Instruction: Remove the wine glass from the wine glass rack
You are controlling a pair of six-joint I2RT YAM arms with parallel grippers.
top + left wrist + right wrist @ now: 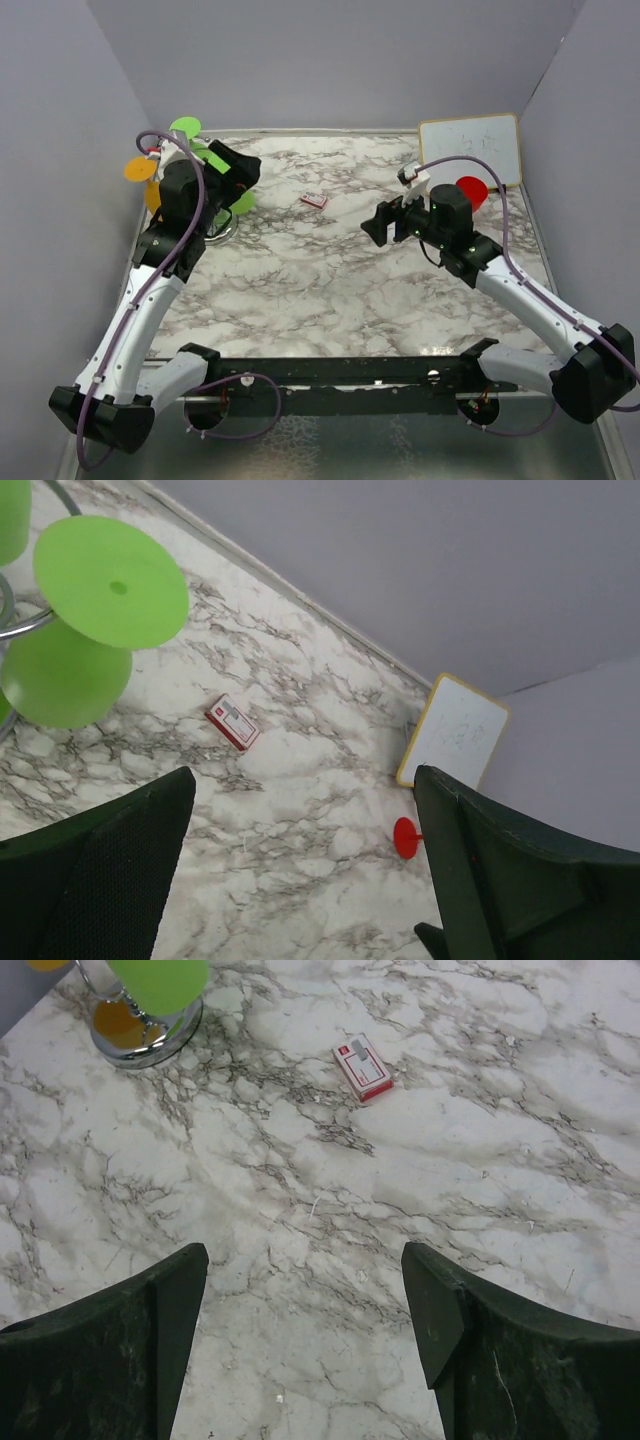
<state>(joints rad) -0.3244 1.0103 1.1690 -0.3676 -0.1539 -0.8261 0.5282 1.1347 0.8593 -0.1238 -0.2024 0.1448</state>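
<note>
The wine glass rack (222, 228) stands at the back left, its shiny round base (140, 1040) on the marble. Green wine glasses (185, 127) and an orange one (139, 168) hang on it. Two green glass feet (110, 580) fill the top left of the left wrist view, beside a rack wire (20, 625). My left gripper (235, 165) is open right beside the rack, with nothing between its fingers (305, 790). My right gripper (378, 225) is open over mid-table, holding nothing (305, 1260). A red wine glass (471, 190) is on the table behind the right arm, partly hidden.
A white board with a yellow frame (470, 148) leans in the back right corner. A small red and white box (314, 200) lies on the marble between the arms. Grey walls close in the left, back and right sides.
</note>
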